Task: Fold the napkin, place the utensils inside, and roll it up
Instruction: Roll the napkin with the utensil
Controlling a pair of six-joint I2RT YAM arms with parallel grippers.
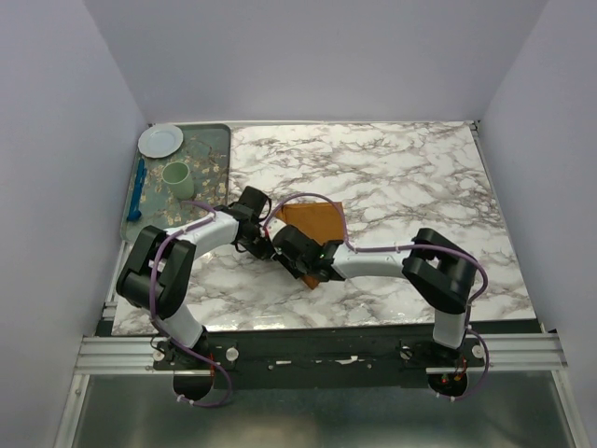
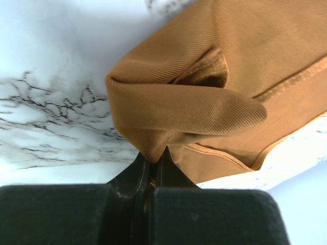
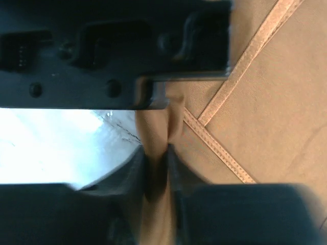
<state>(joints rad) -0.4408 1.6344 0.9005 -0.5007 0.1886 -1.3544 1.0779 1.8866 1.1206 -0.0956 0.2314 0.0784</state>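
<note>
While the left gripper (image 2: 152, 164) pinches a bunched corner of the rust-orange napkin (image 2: 219, 76), the right gripper (image 3: 157, 166) clamps another fold of it, mid marble table (image 1: 420, 177). Folding seems to be the step in hand. Next, the left one must let go while the right one closes tighter on the cloth.

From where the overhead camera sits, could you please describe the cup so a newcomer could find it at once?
Start at the marble table and go to its far left corner, where a greenish tray lies. The cup stands near the tray's middle, nearer the camera than the white plate and right of the blue utensil. It is the only pale green, round, open-topped thing there.
</note>
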